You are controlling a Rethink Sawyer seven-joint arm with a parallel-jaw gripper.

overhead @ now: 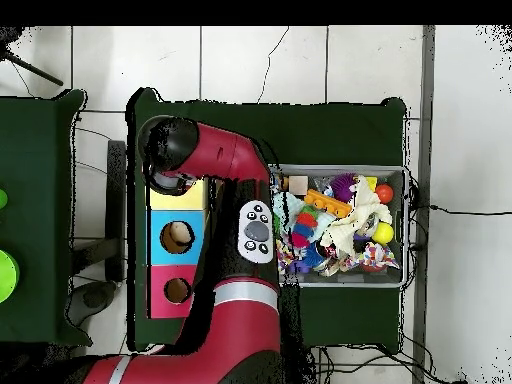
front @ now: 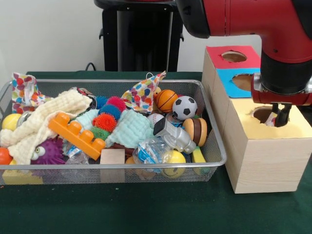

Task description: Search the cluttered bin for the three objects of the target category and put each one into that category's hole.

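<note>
The hand [front: 279,117] hung at the right of the front view, its fingers reaching down into the round hole of the yellow-topped section [front: 292,127] of the wooden box. Something small, red and white, sat between the fingers, but it was too small to name, and I could not tell whether the hand was clamped on it or standing apart. Behind that section, toward the upper left, lay the blue section [front: 233,87] and then the red section [front: 229,50], each with its own hole.

To the left of the box, just beside it, stood the wire bin [front: 214,146] on the green table [front: 146,209]. Near the bin's right end lay a small basketball [front: 166,100], a soccer ball [front: 185,107], a toy hamburger [front: 196,129] and a grey toy camera [front: 171,133]. In the middle sat spiky balls in red and blue, a mint cloth [front: 130,127], an orange building block [front: 76,134] and a wooden cube [front: 112,157]. At the left were a cream cloth [front: 44,119], a purple spiky toy [front: 48,152] and a yellow ball [front: 10,122].

In the overhead view the red arm [overhead: 225,160] curved over the box at centre left, with the bin [overhead: 400,180] to its right.
</note>
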